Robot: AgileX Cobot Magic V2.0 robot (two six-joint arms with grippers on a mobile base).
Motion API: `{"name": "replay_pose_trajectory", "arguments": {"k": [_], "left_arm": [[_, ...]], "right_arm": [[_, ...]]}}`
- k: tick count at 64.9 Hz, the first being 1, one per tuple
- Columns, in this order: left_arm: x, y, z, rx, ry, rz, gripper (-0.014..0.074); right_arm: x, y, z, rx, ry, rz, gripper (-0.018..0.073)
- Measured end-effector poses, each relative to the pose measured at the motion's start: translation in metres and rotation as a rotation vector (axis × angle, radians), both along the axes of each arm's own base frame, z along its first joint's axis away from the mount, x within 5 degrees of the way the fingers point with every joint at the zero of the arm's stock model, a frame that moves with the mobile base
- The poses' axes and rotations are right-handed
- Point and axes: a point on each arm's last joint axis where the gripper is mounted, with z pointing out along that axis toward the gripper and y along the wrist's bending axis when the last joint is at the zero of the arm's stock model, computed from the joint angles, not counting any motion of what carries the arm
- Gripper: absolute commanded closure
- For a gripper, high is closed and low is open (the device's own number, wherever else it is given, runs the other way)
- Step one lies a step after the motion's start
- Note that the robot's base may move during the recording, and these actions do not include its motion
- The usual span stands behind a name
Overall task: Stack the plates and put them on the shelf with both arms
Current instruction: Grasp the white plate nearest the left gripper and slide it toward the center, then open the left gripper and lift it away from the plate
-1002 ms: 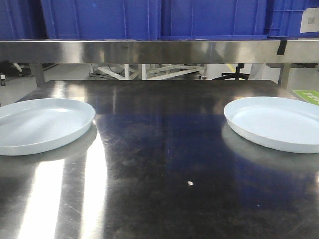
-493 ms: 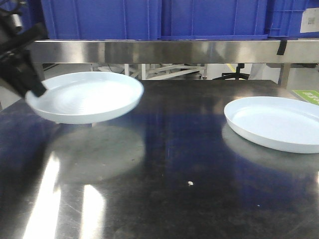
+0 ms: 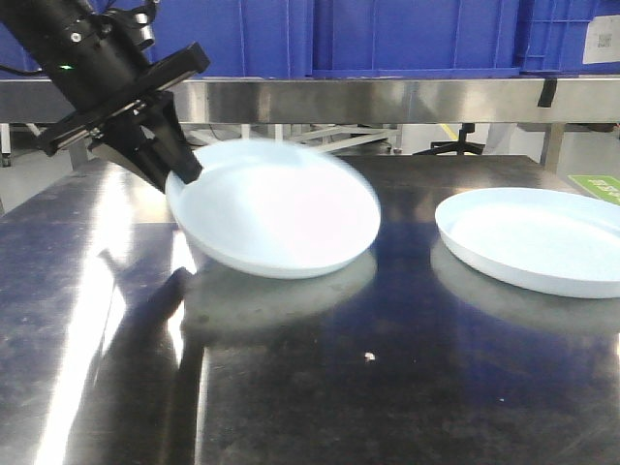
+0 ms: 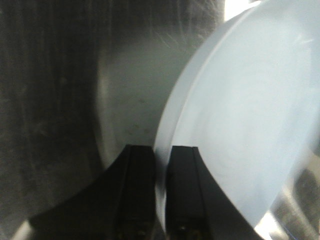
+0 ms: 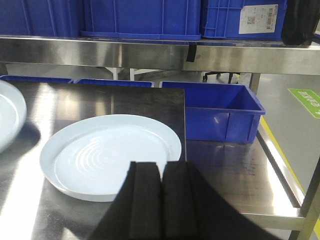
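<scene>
1. Left gripper (image 3: pixel 182 172), on a black arm (image 3: pixel 92 63) reaching in from the upper left, is clamping its two fingers (image 4: pixel 134 185) on the rim of one white plate (image 3: pixel 276 208). In the left wrist view that rim is running down between them.
2. This white plate is hanging tilted and motion-blurred over the dark steel tabletop (image 3: pixel 320 387), with the gripped edge highest and its well showing plain white. Whether its low edge is touching the steel cannot be told.
3. Behind and above, the brushed steel shelf rail (image 3: pixel 387 100) is running across the whole width. Blue plastic crates (image 3: pixel 417 34) are sitting side by side on it, their walls hiding whatever they are holding.
4. Further right, the second white plate (image 3: pixel 538 237) is lying flat on the tabletop, apart from the held one with a strip of bare steel between them. Its well is showing faint concentric rings in the right wrist view.
5. The right gripper (image 5: pixel 161 172) is pointing at the near rim of that second white plate, with its fingers (image 5: pixel 145 200) pressed together. They are not touching the rim.
6. At the far right, past the tabletop's edge, an open blue crate (image 5: pixel 215 110) is standing on a lower steel surface (image 5: pixel 250 175), its front wall hiding its floor.
</scene>
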Motion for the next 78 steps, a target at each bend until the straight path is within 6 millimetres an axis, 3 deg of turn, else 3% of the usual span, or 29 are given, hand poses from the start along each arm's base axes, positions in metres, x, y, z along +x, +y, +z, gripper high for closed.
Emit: {"name": "replay_pose_trajectory", "arguments": {"k": [7, 31, 41, 54, 63, 73, 78], "left_arm": [[-0.002, -0.004, 0.0, 0.002, -0.001, -0.012, 0.0261], [-0.011, 0.0, 0.0, 0.097, 0.037, -0.09, 0.0268], [-0.016, 0.004, 0.017, 0.121, -0.021, -0.098, 0.0269], [-0.03, -0.001, 0.05, 0.146, -0.223, -0.09, 0.0272], [-0.045, -0.002, 0.061, 0.157, -0.381, -0.068, 0.0365], [-0.065, 0.002, 0.054, 0.155, -0.533, -0.014, 0.0519], [-0.078, 0.008, 0.048, 0.147, -0.603, 0.025, 0.0512]], "right_arm": [[0.0, 0.0, 0.0, 0.0, 0.0, 0.0, 0.0505], [0.0, 0.0, 0.0, 0.0, 0.0, 0.0, 0.0505], [0.0, 0.0, 0.0, 0.0, 0.0, 0.0, 0.0505], [0.0, 0.0, 0.0, 0.0, 0.0, 0.0, 0.0505], [0.0, 0.0, 0.0, 0.0, 0.0, 0.0, 0.0505], [0.0, 0.0, 0.0, 0.0, 0.0, 0.0, 0.0505], [0.0, 0.0, 0.0, 0.0, 0.0, 0.0, 0.0505]]}}
